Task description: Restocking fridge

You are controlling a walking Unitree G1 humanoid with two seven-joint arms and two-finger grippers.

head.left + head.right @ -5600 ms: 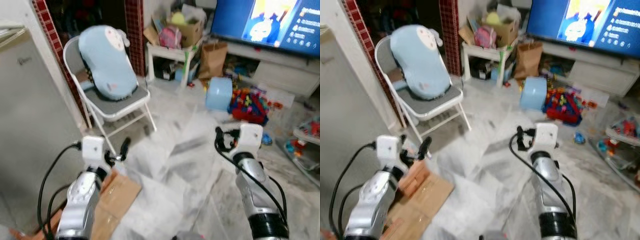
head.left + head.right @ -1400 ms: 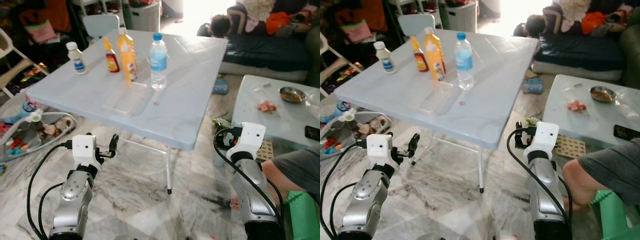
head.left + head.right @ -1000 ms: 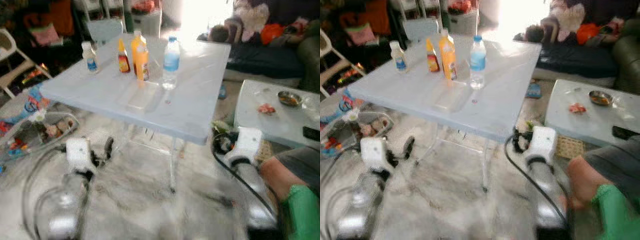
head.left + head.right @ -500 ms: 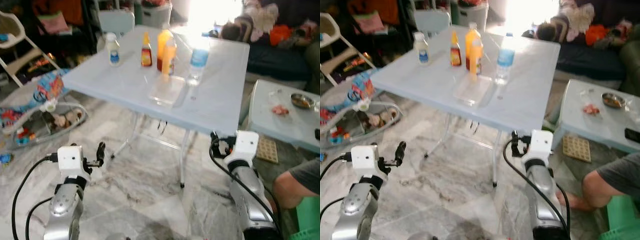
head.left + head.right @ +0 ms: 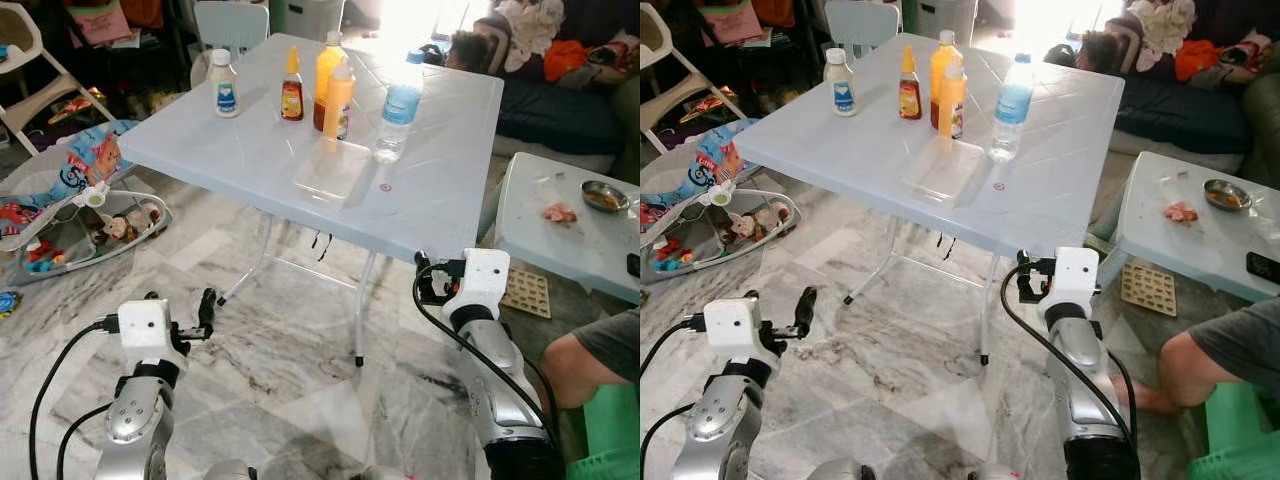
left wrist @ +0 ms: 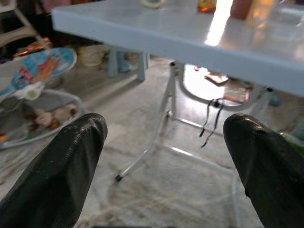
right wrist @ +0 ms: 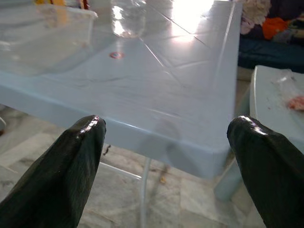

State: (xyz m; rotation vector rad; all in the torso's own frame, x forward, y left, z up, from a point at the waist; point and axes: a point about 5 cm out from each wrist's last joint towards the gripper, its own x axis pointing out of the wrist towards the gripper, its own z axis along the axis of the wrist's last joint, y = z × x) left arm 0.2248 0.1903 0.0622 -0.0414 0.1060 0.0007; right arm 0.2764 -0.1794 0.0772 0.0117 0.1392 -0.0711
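Observation:
A pale blue folding table (image 5: 240, 150) stands ahead of me. On it are a small white bottle (image 5: 225, 84), a brown sauce bottle (image 5: 292, 86), a large orange juice bottle (image 5: 326, 66), a smaller orange bottle (image 5: 339, 101), a water bottle (image 5: 400, 108) and a clear plastic box (image 5: 333, 171). My left gripper (image 5: 205, 312) hangs open, about level with the table top in front of the table, fingers (image 6: 57, 175) wide apart. Just short of the table's near corner my right gripper (image 5: 425, 283) is open, with both fingers in front of the table edge (image 7: 156, 142). Both hold nothing.
A baby bouncer (image 5: 70, 200) with toys lies on the floor at the left. A low pale table (image 5: 560, 235) with a metal bowl (image 5: 603, 195) stands at the right. A person's leg (image 5: 590, 355) and a green stool (image 5: 610, 440) are near my right arm. A dark sofa (image 5: 560, 100) is behind.
The camera has swung from a folding chair and toys to this table, then come closer. Both arms stay held out with fingers open.

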